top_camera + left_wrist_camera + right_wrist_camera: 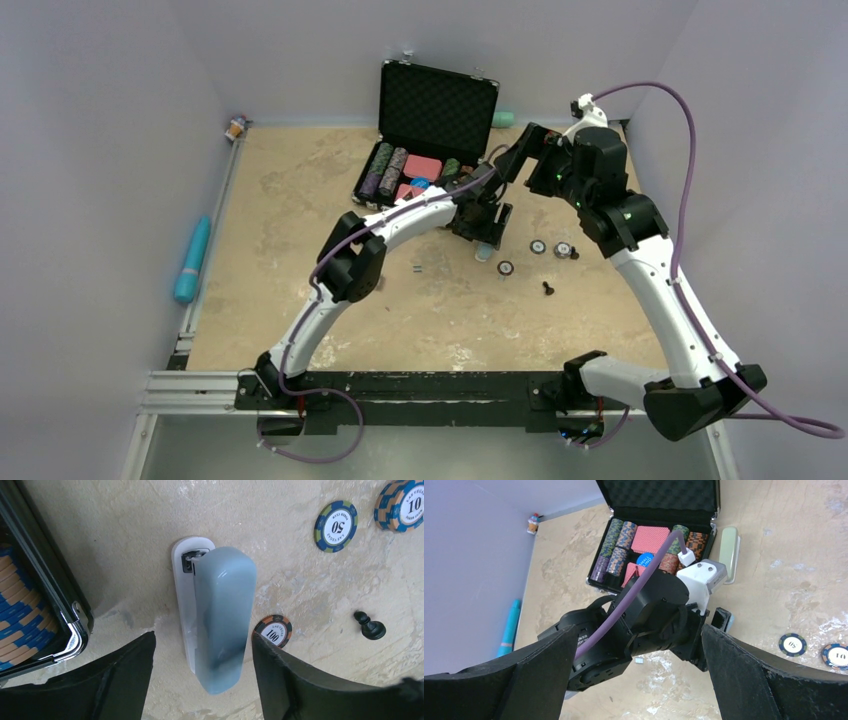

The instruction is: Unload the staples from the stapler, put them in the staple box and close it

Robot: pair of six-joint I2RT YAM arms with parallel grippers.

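The stapler [220, 615] is pale blue on a white base and lies flat on the tan table, closed. My left gripper [202, 680] hangs over its near end, open, one finger on each side. The right finger [290, 680] is close to the stapler and the left finger [125, 680] stands clear of it. From above, the left gripper [482, 222] covers most of the stapler [484, 252]. The staples [417, 268] are a tiny grey strip on the table left of it, also seen as the staples [639, 660]. My right gripper [638, 645] is open and empty, raised behind the left wrist.
An open black case [430, 130] of poker chips stands behind the stapler, its corner [75, 625] close by on the left. Loose chips [274, 630] [336, 526] and a black pawn [370, 626] lie to the right. A blue tube [192, 260] lies at the table's left edge.
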